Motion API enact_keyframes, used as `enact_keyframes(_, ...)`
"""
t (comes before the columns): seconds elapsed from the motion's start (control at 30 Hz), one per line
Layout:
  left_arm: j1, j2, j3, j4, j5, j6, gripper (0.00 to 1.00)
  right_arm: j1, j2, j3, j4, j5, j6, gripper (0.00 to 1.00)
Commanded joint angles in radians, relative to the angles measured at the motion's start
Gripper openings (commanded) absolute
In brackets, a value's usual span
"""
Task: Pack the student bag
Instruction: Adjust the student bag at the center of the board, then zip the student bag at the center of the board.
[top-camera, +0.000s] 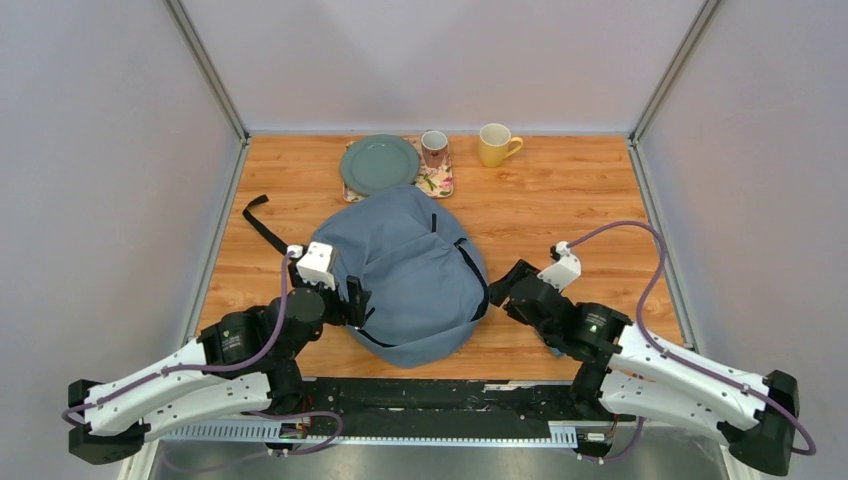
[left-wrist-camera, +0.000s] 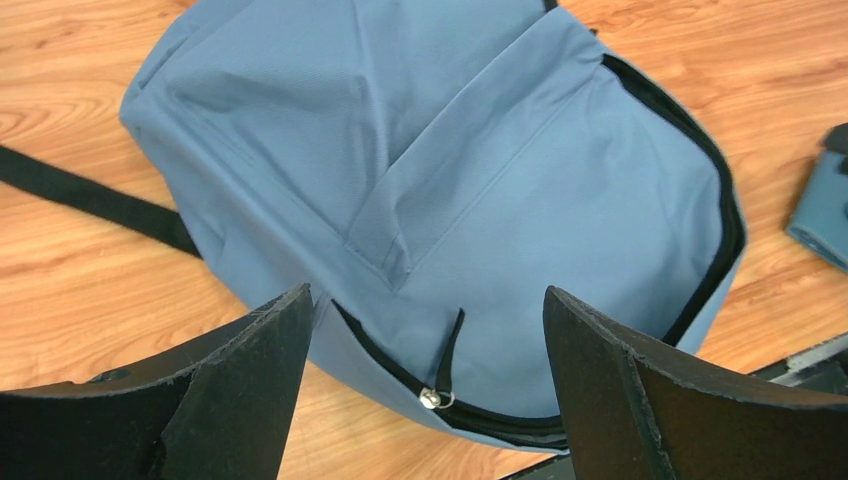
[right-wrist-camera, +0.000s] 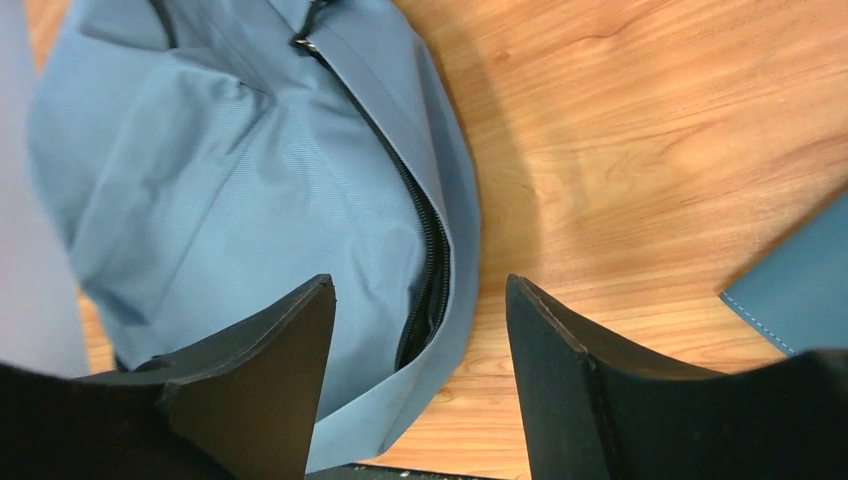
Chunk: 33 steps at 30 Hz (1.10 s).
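The student bag (top-camera: 415, 275) is a grey-blue fabric backpack lying flat in the middle of the wooden table. Its main black zipper (right-wrist-camera: 425, 250) gapes along the right side. My left gripper (top-camera: 356, 300) is at the bag's near left edge, open. In the left wrist view the wide-apart jaws of the left gripper (left-wrist-camera: 428, 300) frame a silver zipper pull (left-wrist-camera: 432, 398) with a black tab; nothing is held. My right gripper (top-camera: 505, 285) is at the bag's right edge. In the right wrist view the right gripper (right-wrist-camera: 420, 290) is open above the gaping zipper and empty.
A black strap (top-camera: 262, 225) trails off the bag to the left. Behind the bag are a green plate (top-camera: 379, 163), a patterned mug (top-camera: 434, 148) on a floral mat (top-camera: 437, 182), and a yellow mug (top-camera: 495, 144). A flat blue stitched item (right-wrist-camera: 800, 280) lies right of the bag.
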Motion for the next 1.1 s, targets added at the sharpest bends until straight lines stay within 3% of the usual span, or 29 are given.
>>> enact_keyframes(0.0,0.005,0.021,0.007,-0.091,-0.077,-0.043,0.91,-0.005,-0.074,0.003,-0.042,0.002,0.002,0.67)
enact_keyframes(0.17,0.003,0.111,0.033,-0.175,-0.138,-0.089,0.93,-0.005,-0.033,-0.109,0.211,-0.228,0.059,0.70)
enact_keyframes(0.27,0.011,0.154,0.044,-0.192,-0.129,-0.112,0.94,-0.005,0.040,-0.160,0.384,-0.306,0.082,0.84)
enact_keyframes(0.33,0.035,0.174,0.044,-0.203,-0.112,-0.117,0.95,-0.006,0.103,-0.160,0.460,-0.334,0.074,0.88)
enact_keyframes(0.47,0.147,0.181,0.017,-0.211,-0.028,-0.120,0.96,-0.005,0.200,-0.064,0.385,-0.342,0.060,0.89)
enact_keyframes(0.73,0.410,0.090,-0.129,-0.002,0.297,-0.085,0.96,-0.003,0.260,-0.054,0.399,-0.354,0.067,0.89)
enact_keyframes(0.93,0.451,0.085,-0.148,0.116,0.369,-0.134,0.96,-0.003,0.206,-0.051,0.322,-0.342,0.050,0.89)
enact_keyframes(1.07,0.451,0.081,-0.141,0.107,0.380,-0.143,0.99,-0.003,0.137,-0.047,0.230,-0.275,0.043,0.91)
